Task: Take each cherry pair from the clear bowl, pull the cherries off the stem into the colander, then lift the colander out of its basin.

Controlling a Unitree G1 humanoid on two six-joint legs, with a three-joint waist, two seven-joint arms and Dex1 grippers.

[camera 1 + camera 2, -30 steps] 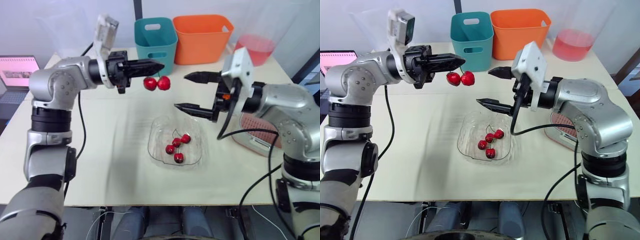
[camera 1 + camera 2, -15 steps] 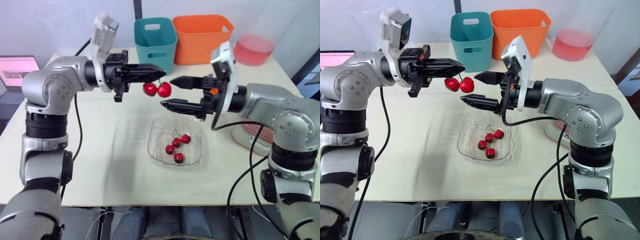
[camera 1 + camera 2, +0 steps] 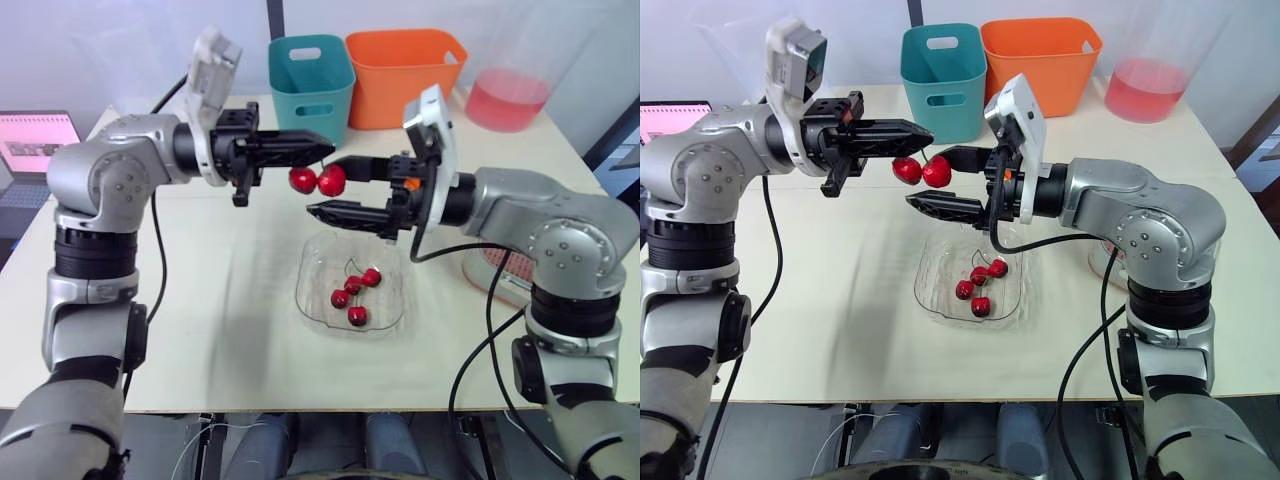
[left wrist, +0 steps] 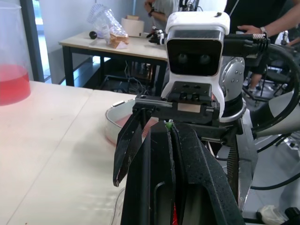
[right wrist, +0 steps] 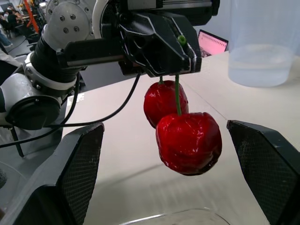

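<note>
Cherry pair hangs in the air above the far rim of the clear bowl, two glossy red fruits side by side on green stems; the left pincer is pressed together on the top of those stems, so the cherry pair dangles just under its black tips. The right pincer is spread wide, one finger above and one below the fruit as the head camera sees it; in the right wrist view its two fingers flank the cherries with a gap on each side, touching neither.

More cherries lie in the bowl, which sits near the middle of the table, well back from the front edge; bare tabletop stretches from the bowl to the left edge. The pink colander stands in its basin near the right edge, partly hidden behind the right arm.

Along the far edge stand a teal bin and an orange bin, just beside each other; a clear jug of pink liquid sits at the far right corner. Off the left edge a laptop shows a pink screen whose lines are too small to read.
</note>
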